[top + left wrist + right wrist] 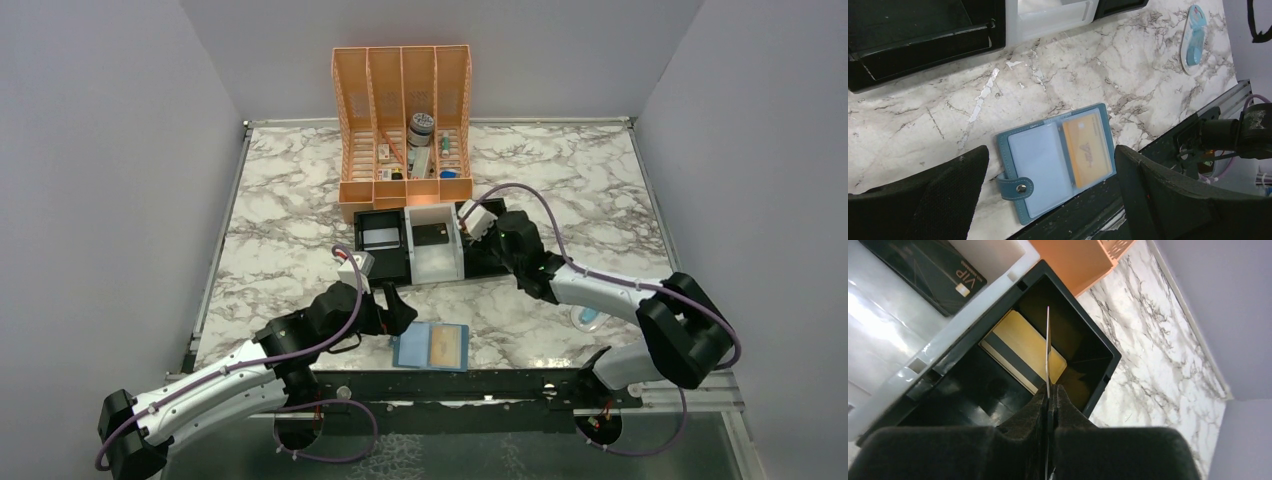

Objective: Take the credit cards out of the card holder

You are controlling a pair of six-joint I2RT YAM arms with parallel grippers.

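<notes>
Left claw [1050,155]: yours hangs spread wide above the holder, one black pad on either side of it, gripping nothing.
Holder [1048,212]: blue, it lies open and flat on the marble table [300,200], close to the near edge and just in front of your left claw.
Tab [1016,187]: it has a metal snap and sticks out from the holder's edge toward your left pad.
Clear panel [1035,155]: the tab-side half of the holder looks pale and glossy.
Pocketed card [1087,150]: gold-orange, it sits inside the holder's other half.
Packet [1194,37]: pale blue, it lies on the marble to the right of the holder, well apart from it.
Tray [385,265]: black and white with three compartments, it sits mid-table beyond the holder.
Right claw [1049,392]: yours is clamped tight on a thin card over the tray's right black compartment [1088,340].
Held card [1048,350]: it stands upright and edge-on to the wrist camera, so you cannot tell its colour.
Striped card [1023,350]: gold with a dark band, it lies flat on that compartment's floor, below the held card.
Dark card [930,265]: it lies flat in the white middle compartment [440,262].
Silver card [380,237]: it lies flat in the left black compartment.
Organizer [405,120]: orange and slotted, it stands just behind the tray with small items in its slots.
</notes>
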